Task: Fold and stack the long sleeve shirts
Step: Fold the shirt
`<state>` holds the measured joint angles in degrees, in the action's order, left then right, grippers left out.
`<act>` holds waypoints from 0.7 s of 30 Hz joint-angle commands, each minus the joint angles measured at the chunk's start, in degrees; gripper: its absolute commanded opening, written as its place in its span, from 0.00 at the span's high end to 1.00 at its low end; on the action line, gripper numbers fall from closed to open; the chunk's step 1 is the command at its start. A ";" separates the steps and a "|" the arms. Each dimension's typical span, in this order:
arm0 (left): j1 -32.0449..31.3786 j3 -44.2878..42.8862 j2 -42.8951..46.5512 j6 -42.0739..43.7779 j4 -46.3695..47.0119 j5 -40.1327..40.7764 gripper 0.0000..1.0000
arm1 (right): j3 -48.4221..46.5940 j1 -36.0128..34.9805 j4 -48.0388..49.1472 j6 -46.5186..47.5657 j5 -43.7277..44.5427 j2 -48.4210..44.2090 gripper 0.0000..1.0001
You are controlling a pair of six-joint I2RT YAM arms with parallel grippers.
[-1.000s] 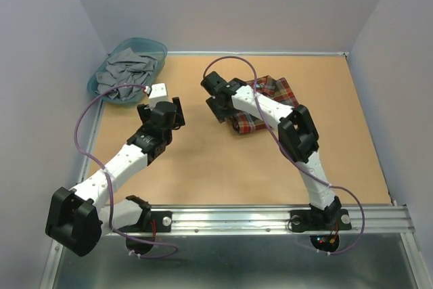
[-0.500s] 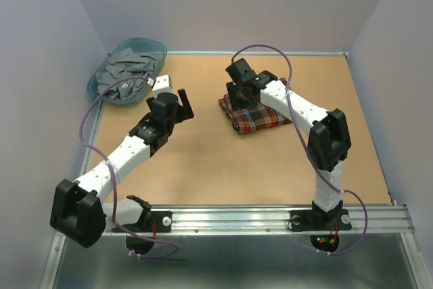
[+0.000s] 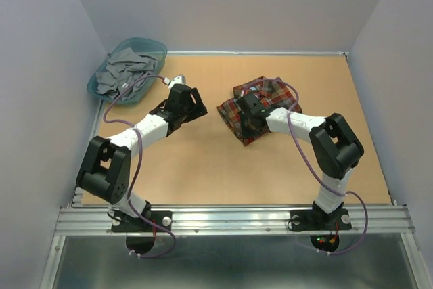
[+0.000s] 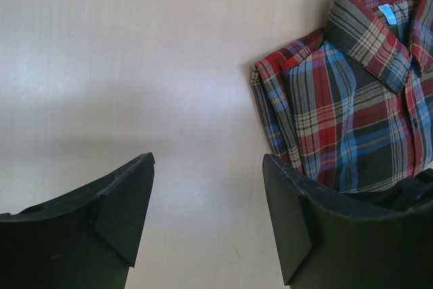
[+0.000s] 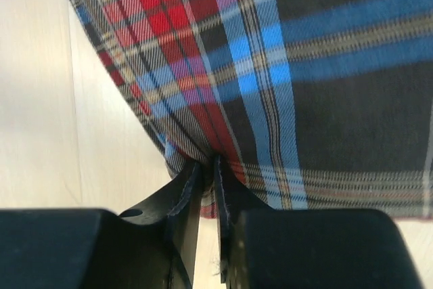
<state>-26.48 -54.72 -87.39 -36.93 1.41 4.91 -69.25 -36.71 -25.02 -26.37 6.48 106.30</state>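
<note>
A folded plaid long sleeve shirt [image 3: 274,94] lies at the back middle of the table, collar toward the right in the left wrist view [image 4: 352,113]. My right gripper [image 3: 249,120] sits low at its near left edge, shut on a pinch of plaid cloth [image 5: 284,52] that bunches between the jaws [image 5: 206,164]. My left gripper [image 3: 195,102] hovers just left of the shirt, open, with only bare table between its fingers [image 4: 206,160]; the right finger overlaps the shirt's lower corner in that view.
A teal basket [image 3: 157,49] holding crumpled grey garments [image 3: 125,72] stands at the back left corner. Grey walls close in the table on three sides. The metal rail with both arm bases runs along the near edge [image 3: 230,218].
The right gripper dropped to the shirt's near left edge and closed on the cloth, and the shirt shifted a little. The left arm stretched toward the shirt, its jaws narrowing slightly.
</note>
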 commanded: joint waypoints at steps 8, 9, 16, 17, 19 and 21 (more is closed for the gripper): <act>0.64 -2.15 -5.85 -4.29 6.23 -8.06 0.28 | 2.12 -0.29 4.45 4.92 -9.56 -12.07 0.64; 0.64 -2.41 -6.55 -4.82 6.58 -8.77 0.30 | 1.15 -0.21 4.45 5.53 -9.47 -12.17 0.61; 0.90 -5.04 -12.44 -5.87 8.52 -11.32 0.39 | -8.43 -0.29 4.54 11.86 -3.77 -8.22 0.40; 1.08 -5.39 -13.93 -5.88 8.78 -12.19 0.41 | -10.53 -0.29 4.45 12.74 -3.06 -7.17 0.40; 1.17 -6.18 -15.25 -5.96 9.48 -12.81 0.41 | -12.21 -0.29 4.54 13.27 -2.27 -5.07 0.40; 1.25 -7.15 -16.84 -5.88 10.19 -13.34 0.42 | -14.24 -0.29 4.54 13.45 -0.77 -2.87 0.40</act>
<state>-25.76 -58.83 -103.28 -42.39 8.32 -6.28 -78.02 -36.82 -22.00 -15.92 1.67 99.53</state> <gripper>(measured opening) 0.589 0.600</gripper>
